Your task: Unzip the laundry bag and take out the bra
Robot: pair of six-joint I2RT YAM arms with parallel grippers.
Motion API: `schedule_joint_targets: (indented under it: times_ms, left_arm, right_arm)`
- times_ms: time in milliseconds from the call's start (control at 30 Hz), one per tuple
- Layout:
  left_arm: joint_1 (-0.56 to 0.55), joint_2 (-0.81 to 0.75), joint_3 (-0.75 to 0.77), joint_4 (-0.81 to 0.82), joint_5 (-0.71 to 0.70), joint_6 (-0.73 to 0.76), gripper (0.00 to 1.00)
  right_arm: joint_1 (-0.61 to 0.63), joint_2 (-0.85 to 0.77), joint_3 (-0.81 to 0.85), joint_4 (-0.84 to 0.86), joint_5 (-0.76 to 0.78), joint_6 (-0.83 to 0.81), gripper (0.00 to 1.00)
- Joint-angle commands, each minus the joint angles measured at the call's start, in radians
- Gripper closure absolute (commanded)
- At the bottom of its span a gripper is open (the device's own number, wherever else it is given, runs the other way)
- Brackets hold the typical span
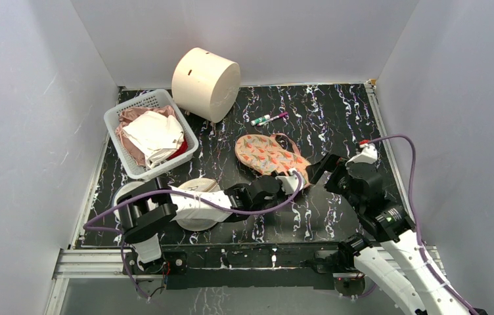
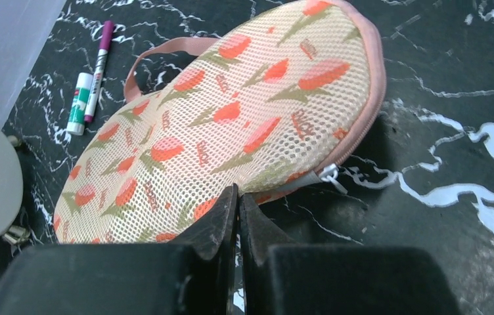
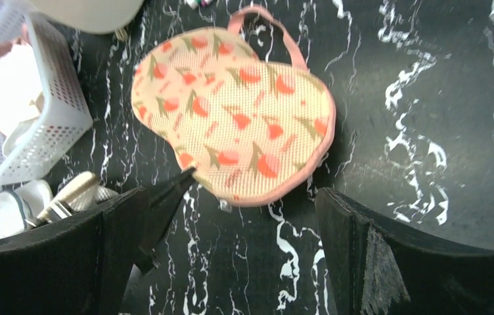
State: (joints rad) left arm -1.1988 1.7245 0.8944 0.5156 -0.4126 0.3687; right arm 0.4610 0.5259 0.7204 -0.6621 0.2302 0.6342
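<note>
Left pincer [image 2: 236, 197], pressed together, at the near edge of the laundry bag [image 1: 267, 154]; right pincer [image 3: 255, 190] spread beside its right end.

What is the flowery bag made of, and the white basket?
The bag looks like soft mesh fabric: tiny holes all over, printed flowers, pink cloth trim along the zip. The basket looks like hard, smooth plastic, with neat rows of moulded holes in its walls.
</note>
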Motion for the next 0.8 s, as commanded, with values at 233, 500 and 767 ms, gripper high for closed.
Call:
schedule_joint_targets:
  times_ms: [233, 500, 767]
  left_arm:
    - [0.106, -0.145, 0.071, -0.175, 0.001, -0.247, 1.0]
    - [0.107, -0.224, 0.026, -0.145, 0.21, -0.133, 1.0]
    - [0.107, -0.235, -0.008, -0.132, 0.39, -0.063, 0.25]
  right_arm:
    - [0.002, 0.116, -0.159, 0.203, -0.11, 0.165, 0.03]
    - [-0.004, 0.191, -0.087, 0.127, 0.026, 0.196, 0.03]
    - [-0.004, 0.046, 0.04, 0.004, 0.094, 0.167, 0.02]
